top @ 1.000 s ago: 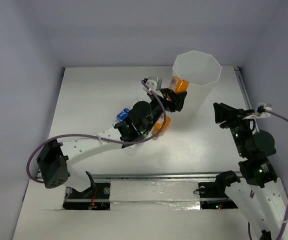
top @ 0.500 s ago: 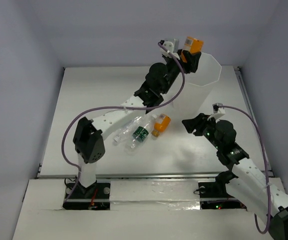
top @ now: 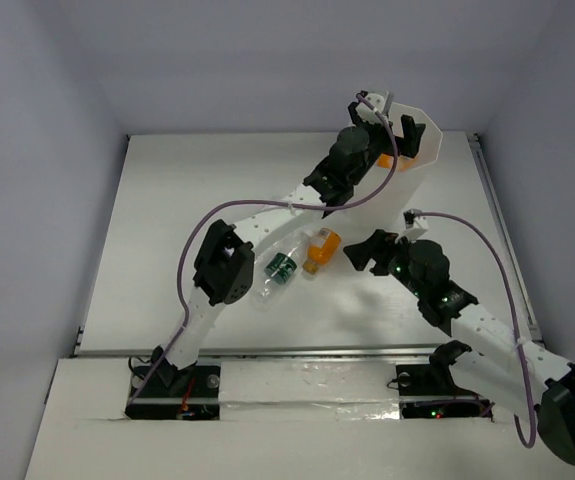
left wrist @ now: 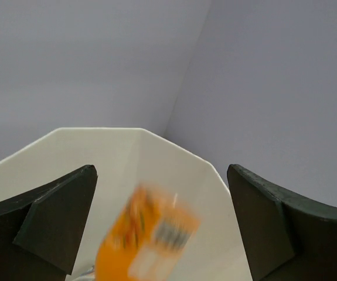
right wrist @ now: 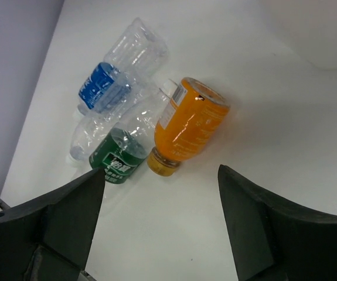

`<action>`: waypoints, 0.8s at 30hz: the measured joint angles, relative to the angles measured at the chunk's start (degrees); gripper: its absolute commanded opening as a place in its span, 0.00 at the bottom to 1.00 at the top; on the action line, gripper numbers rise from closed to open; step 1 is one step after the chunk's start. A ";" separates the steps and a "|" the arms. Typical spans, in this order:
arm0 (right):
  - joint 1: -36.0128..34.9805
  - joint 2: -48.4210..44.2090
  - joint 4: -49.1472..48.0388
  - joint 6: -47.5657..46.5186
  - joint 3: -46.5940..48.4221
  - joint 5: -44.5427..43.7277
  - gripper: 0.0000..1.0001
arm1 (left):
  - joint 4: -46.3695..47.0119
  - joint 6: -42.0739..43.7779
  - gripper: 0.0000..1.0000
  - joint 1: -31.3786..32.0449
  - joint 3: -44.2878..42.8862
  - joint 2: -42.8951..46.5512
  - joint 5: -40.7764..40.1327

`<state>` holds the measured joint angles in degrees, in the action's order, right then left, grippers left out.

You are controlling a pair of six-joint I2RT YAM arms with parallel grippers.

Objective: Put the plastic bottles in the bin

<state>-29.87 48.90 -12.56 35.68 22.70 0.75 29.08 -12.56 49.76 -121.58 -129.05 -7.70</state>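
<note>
The bin is standing on the white bench near the far right corner. The left arm is reaching across the bench to it, and the left gripper is hanging just above the octagonal rim. In the left wrist view its two dark fingers are standing wide apart, with nothing between them. Below the left gripper, inside the bin, the first orange bottle is showing (blurred, so its label cannot be read), and it is touching neither finger. From the top view the same bottle is appearing as an orange patch through the open mouth of the bin.

The other plastic bottles are lying on their sides around the middle of the bench, nearer to the near edge than the bin is. The second orange bottle is lying with its base toward the right wrist camera. Just beside it, and seeming to touch it, a clear green-labelled bottle is lying. A clear blue-labelled bottle is lying behind that one, close against it. In the top view the left arm is covering part of this group.

The right gripper is pointing at the group from the right side, near the second orange bottle but not touching it. Its fingers are spread apart and are holding nothing.
</note>
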 measured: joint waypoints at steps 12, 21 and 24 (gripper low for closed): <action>-7.63 19.74 -8.98 8.74 0.85 -8.52 0.99 | 2.58 -0.11 0.97 -0.02 22.21 16.31 -0.11; -7.67 32.00 -17.92 11.34 4.57 -12.55 1.00 | 8.72 -7.76 0.90 -0.02 60.00 47.47 -4.02; -7.67 35.78 -20.81 11.98 5.75 -12.90 1.00 | 7.26 -9.11 0.90 0.09 67.95 52.09 -6.10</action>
<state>-37.54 84.68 -33.36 47.66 28.45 -12.14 36.34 -21.67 49.84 -53.63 -76.97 -13.80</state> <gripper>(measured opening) 0.995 0.904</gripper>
